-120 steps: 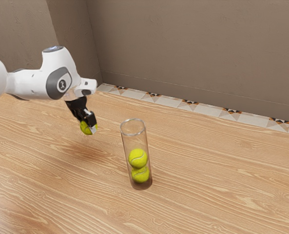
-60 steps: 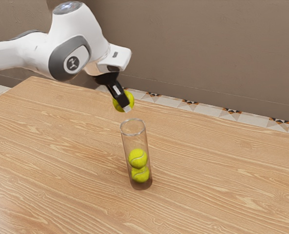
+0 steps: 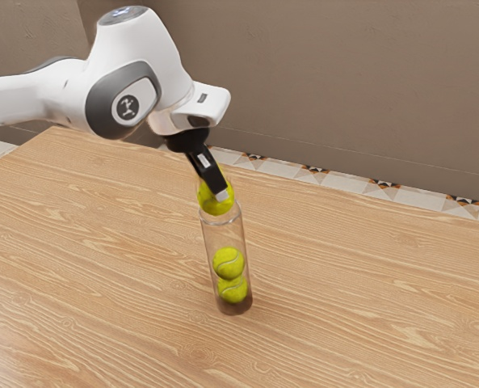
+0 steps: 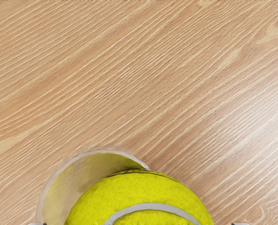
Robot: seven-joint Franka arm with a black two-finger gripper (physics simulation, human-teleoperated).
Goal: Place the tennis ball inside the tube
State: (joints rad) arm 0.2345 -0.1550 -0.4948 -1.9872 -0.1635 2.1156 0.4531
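Just over the mouth of the clear tube point(image 3: 224, 234) my gripper point(image 3: 220, 194) tilts down, its fingers spread. A tennis ball point(image 3: 212, 204) sits low between the fingertips, overlapping the tube's far rim. Whether it has entered the mouth I cannot tell. In the wrist view, gaps show between the ball point(image 4: 139, 199) and the fingertips of my gripper point(image 4: 139, 224) on both sides. The tube's rim point(image 4: 99, 151) curves out from behind the ball, off-centre from it. Two more balls lie stacked inside the upright tube, the upper ball point(image 3: 228, 263) on the lower ball point(image 3: 233, 290).
The wooden table point(image 3: 344, 283) extends around the tube. Behind its far edge are a patterned tile strip point(image 3: 315, 173) and a brown wall point(image 3: 328, 81).
My hand has carried the ball from the exterior view's left up to the tube, then lowered slightly. The fingers have opened, and the ball now sits lower between them.
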